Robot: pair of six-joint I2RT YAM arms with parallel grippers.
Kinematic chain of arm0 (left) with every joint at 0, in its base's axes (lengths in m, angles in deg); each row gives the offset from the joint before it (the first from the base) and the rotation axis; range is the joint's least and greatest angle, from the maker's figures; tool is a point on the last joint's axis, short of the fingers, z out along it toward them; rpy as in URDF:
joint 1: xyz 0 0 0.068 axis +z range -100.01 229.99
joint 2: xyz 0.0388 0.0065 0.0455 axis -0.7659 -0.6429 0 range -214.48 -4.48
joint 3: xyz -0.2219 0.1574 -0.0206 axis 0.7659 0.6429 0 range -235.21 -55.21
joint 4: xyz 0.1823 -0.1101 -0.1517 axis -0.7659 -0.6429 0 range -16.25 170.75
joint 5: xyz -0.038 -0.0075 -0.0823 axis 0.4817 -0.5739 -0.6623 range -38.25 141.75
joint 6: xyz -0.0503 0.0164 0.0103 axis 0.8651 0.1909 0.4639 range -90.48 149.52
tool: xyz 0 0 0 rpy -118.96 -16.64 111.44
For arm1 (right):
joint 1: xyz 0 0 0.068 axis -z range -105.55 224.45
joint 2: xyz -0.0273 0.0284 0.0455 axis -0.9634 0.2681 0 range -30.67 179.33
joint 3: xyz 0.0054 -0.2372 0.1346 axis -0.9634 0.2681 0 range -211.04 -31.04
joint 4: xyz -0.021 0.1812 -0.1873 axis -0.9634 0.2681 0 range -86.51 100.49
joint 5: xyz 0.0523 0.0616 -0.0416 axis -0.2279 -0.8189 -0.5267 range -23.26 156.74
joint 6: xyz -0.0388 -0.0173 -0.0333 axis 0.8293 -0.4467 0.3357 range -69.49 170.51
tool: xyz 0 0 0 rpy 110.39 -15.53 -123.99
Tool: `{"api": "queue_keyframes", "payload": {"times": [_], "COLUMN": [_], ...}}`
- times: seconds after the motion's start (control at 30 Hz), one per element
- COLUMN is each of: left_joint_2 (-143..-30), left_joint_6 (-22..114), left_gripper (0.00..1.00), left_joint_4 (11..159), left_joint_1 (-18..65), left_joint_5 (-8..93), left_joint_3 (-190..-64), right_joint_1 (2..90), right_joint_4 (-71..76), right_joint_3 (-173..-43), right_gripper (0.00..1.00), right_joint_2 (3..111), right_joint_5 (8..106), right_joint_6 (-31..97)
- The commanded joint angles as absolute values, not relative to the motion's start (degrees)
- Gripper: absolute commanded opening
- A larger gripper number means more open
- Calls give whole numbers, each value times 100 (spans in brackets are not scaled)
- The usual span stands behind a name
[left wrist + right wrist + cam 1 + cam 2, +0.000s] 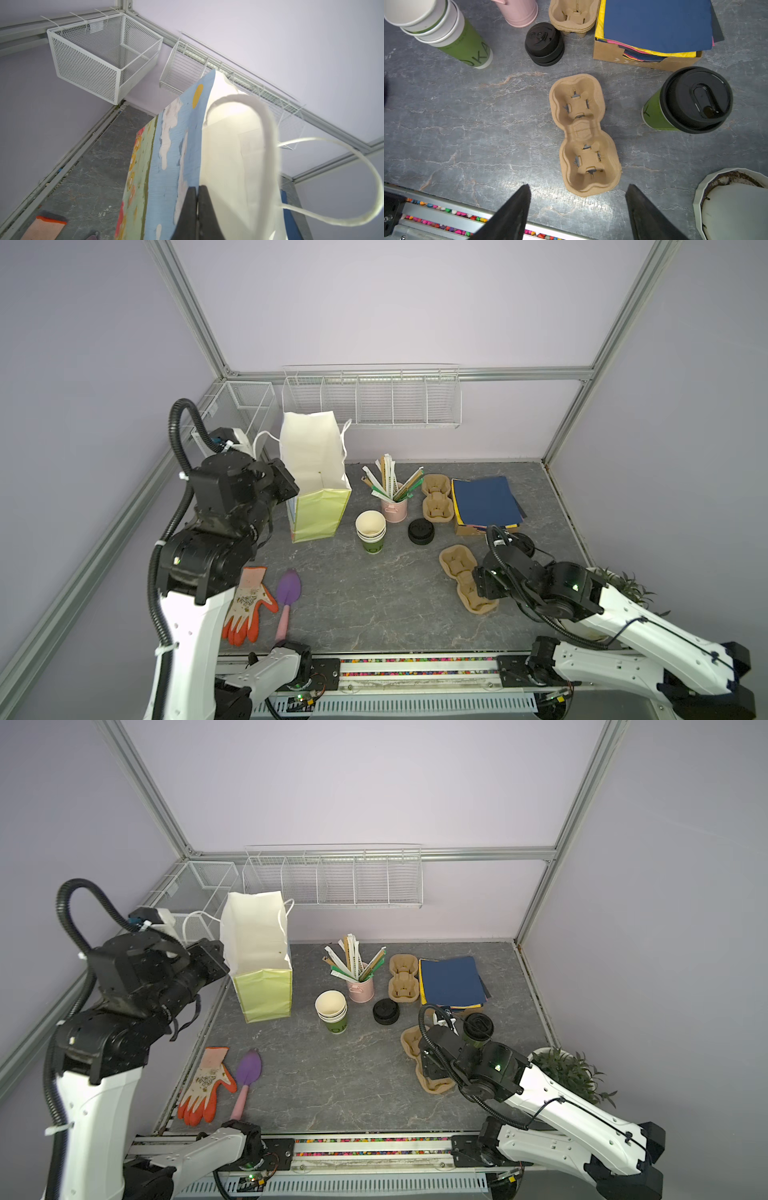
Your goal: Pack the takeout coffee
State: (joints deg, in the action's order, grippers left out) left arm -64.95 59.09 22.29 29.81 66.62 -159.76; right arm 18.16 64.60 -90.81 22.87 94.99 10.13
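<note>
The takeout coffee (691, 101), a green cup under a black lid, stands on the grey table beside a cardboard box; in a top view the coffee (478, 1029) shows just behind my right wrist. A brown two-cup carrier (583, 133) lies flat to the left of the coffee. My right gripper (578, 185) is open above the carrier's near end, with nothing between its fingers. At the back left, my left gripper (197, 188) is shut on the rim of an upright paper bag (316, 472), whose mouth is open.
A stack of lidless green cups (371, 531), a stack of black lids (421, 531), a pink pot of straws (394, 506), spare carriers (436, 497) and a napkin box (484, 502) fill mid-table. Glove (249, 605) and trowel (287, 593) lie front left; potted plant (569, 1073) front right.
</note>
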Motion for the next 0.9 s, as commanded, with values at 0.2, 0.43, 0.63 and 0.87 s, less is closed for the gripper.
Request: {"api": "queue_keyframes", "payload": {"times": [0.2, 0.43, 0.63, 0.87], "left_joint_2": [-5630, -5559, -5465, -5499], "left_joint_6": [7144, 7622, 7761, 7883], "left_gripper": [0, 0, 0, 0], "left_joint_4": [1559, 1552, 1713, 2166], "left_joint_1": [2558, 2506, 2505, 1557], "left_joint_5": [6214, 5714, 5689, 6242], "left_joint_3": [-15856, -15413, -15168, -14555], "right_joint_1": [2764, 3194, 3368, 3365], "right_joint_4": [6531, 5969, 5537, 5496], "right_joint_3": [-9244, -8950, -8847, -9678], "right_gripper": [80, 79, 78, 78], "right_joint_2": [2581, 3223, 3582, 3168], "right_joint_5": [9058, 8582, 8187, 7764], "right_joint_6": [1642, 1862, 2006, 1839]}}
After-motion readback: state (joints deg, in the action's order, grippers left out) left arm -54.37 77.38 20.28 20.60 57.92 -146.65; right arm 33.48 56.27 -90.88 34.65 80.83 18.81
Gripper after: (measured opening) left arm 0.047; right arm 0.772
